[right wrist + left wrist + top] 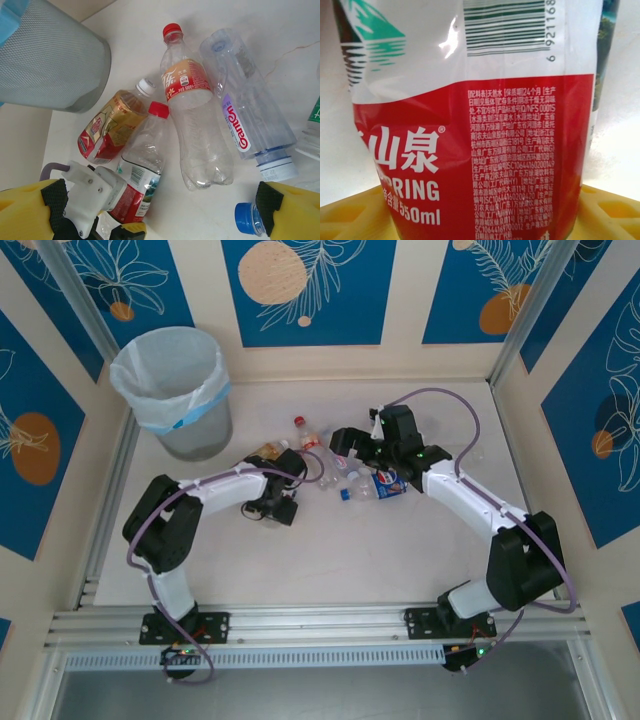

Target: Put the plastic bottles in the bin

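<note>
The left tool (pixel 480 220) is sitting around a red-label bottle (pixel 142 160); I cannot tell if it is squeezing. The right tool (pixel 160 215) is hanging open.

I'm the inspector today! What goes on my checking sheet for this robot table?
Surface: pale table, flat, no spills seen.
Job's things: plastic bottles lying clustered mid-table; bin upright, bagged, far left.
Clutter: nothing seen.
Grippers: left gripper has fingers either side of the red-label bottle, grip unclear; right gripper open above the cluster.
Cables: purple cables hang in loose loops.
Surroundings: blue-and-cream walls; metal rail at the near edge.
</note>
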